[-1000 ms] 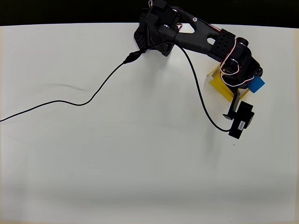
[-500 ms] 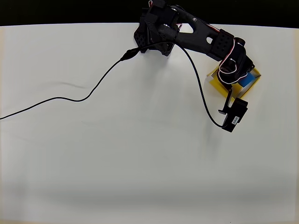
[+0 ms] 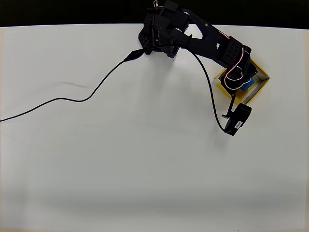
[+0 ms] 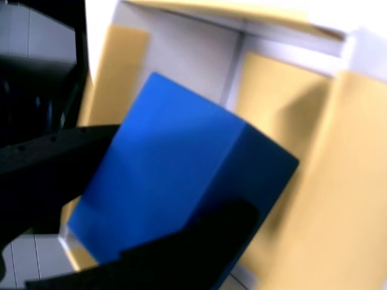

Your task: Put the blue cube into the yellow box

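In the overhead view my black arm reaches from its base (image 3: 161,29) out to the right, and my gripper (image 3: 243,83) hangs over the yellow box (image 3: 261,79). A bit of the blue cube (image 3: 248,85) peeks out under the wrist, inside the box's outline. In the wrist view the blue cube (image 4: 181,181) sits tilted between my two black fingers (image 4: 54,163), with my gripper (image 4: 175,184) shut on it. Behind it are the yellow box's floor (image 4: 344,181) and pale walls. I cannot tell whether the cube touches the floor.
A black cable (image 3: 72,100) runs from the table's left edge up to the arm's base. The black wrist camera block (image 3: 236,121) juts out below the box. The table's far edge (image 3: 72,25) meets a dark background.
The wrist swung left and back, carrying the blue cube from past the box's right edge to over its inside. The cable shifted slightly.
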